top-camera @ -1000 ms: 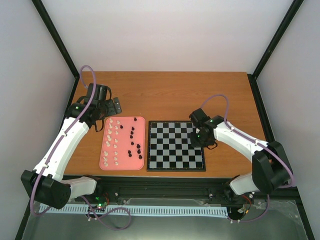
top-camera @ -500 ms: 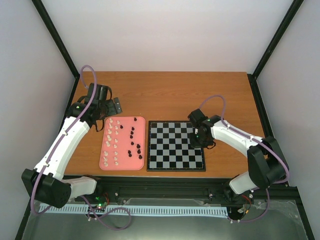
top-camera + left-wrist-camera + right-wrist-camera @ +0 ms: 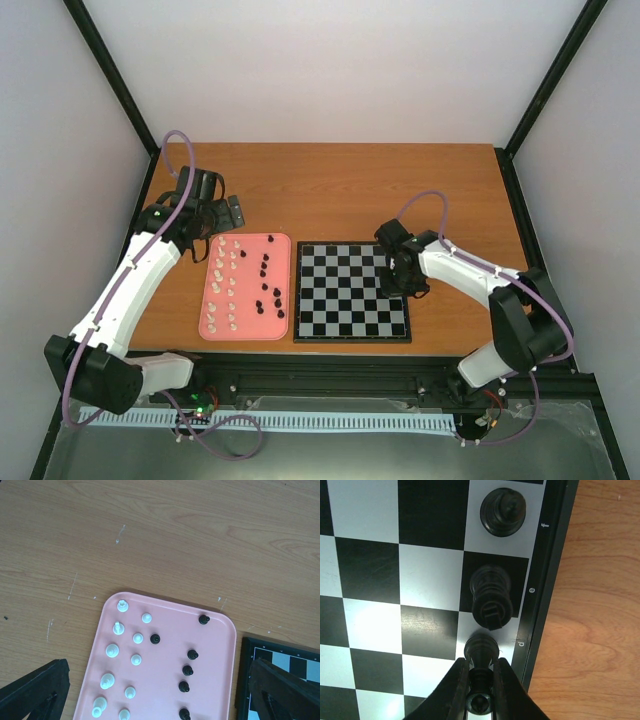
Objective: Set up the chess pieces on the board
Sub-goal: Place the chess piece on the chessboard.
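Left: hovers unmoved over the pink tray, left claw spread wide and empty, nearly all chess pieces waiting below (cream on one side, black on the other). Right: sits at the board's right edge, right claw clenched on a black piece, shifted a little along that edge, now over square d beside placed black pieces. Suggests a fifth placement close, most of the setup to come.

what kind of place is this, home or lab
Probably a robotics lab cell: a left arm and right arm bolted by a wooden table, black frame posts with plain white walls around it, and a chessboard laid out.
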